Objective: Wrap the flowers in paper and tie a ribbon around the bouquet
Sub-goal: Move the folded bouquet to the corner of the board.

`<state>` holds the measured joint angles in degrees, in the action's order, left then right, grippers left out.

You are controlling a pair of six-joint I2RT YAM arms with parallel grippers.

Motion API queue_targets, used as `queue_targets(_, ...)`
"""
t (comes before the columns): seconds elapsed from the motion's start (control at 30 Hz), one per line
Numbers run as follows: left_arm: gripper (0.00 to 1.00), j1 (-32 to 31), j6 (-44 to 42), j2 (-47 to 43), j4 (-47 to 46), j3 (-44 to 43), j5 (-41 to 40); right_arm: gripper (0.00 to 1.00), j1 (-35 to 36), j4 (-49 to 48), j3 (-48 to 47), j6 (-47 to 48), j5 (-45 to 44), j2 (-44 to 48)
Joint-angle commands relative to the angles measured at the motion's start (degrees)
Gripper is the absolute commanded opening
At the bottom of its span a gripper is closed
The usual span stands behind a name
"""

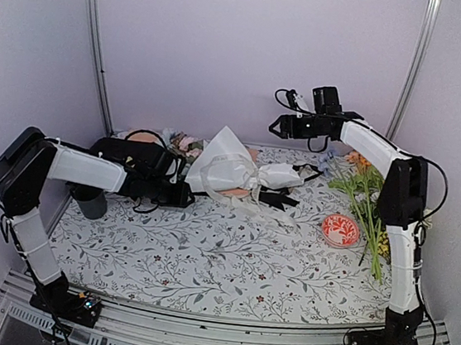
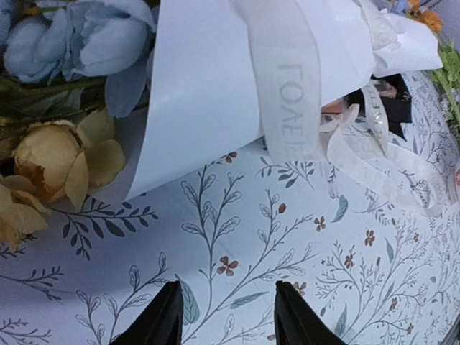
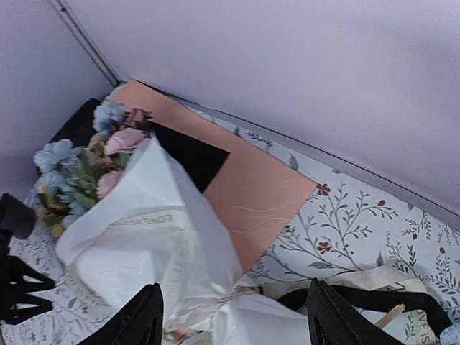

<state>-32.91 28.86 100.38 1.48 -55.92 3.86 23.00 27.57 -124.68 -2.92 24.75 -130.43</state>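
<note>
Top external view is showing one bouquet (image 1: pixel 231 166) lying on the table (image 1: pixel 204 261), with one cream ribbon (image 1: pixel 253 175) tied around it. One black ribbon (image 1: pixel 278 199) is lying just beside it, and one red-and-white disc (image 1: pixel 340 230) well apart. Two grippers are standing open and empty: the left gripper (image 1: pixel 180 193) low near the wide end, the right gripper (image 1: pixel 277 129) raised.

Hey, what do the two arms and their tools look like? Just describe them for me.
The left arm and right arm have smooth white tubular links joined by black joint housings, and each stands on a black base. Thin black cables loop alongside them. The left tool and right tool each have two plain black tapered fingers with no markings visible.
</note>
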Motion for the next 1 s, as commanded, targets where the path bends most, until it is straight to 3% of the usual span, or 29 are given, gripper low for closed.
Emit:
queue_targets(0.0, 0.44, -0.08, 1.0, -0.5, 1.61, 2.33, -1.02, 0.69, -0.04, 9.8, -10.45, 5.05, -9.57, -17.1)
queue_targets(0.07, 0.44, 0.11, 1.66, 0.67, 0.52, 2.9, 0.33, 0.71, -0.35, 8.92, -10.74, 6.57, -6.33, -19.32)
queue_targets(0.13, 0.44, 0.16, 1.95, 1.95, -0.2, 2.86, 0.98, 0.79, -0.39, 10.69, -10.27, 9.66, 1.99, -19.47)
queue_targets(0.23, 0.44, 0.18, 2.04, 2.28, -1.39, 3.01, 1.82, 0.86, -0.46, 8.28, -2.98, 13.42, 8.86, -15.65)
queue_targets(0.43, 0.44, 0.03, 0.63, 2.02, -0.6, 2.15, 0.94, 0.78, -1.2, 12.83, -3.09, 19.91, 15.98, -11.71)
queue_targets(0.53, 0.44, 0.09, -0.06, 1.25, -0.48, 2.62, 0.44, 0.79, -1.15, 12.84, -3.06, 21.04, 17.72, -7.18)
queue_targets(0.67, 0.44, 0.25, -0.32, 1.05, -0.47, 2.92, 0.43, 0.9, 1.87, 8.78, 1.6, 23.29, 12.42, -1.07)
queue_targets(0.77, 0.44, 0.21, 0.01, 0.99, -0.97, 3.26, 0.77, 1.0, 4.64, 9.3, 2.97, 26.87, 4.33, -3.33)
queue_targets(0.97, 0.44, 0.25, -0.3, 0.65, -0.89, 3.88, 1.33, 0.99, 5.45, 14.06, -3.56, 29.65, -2.61, -13.35)
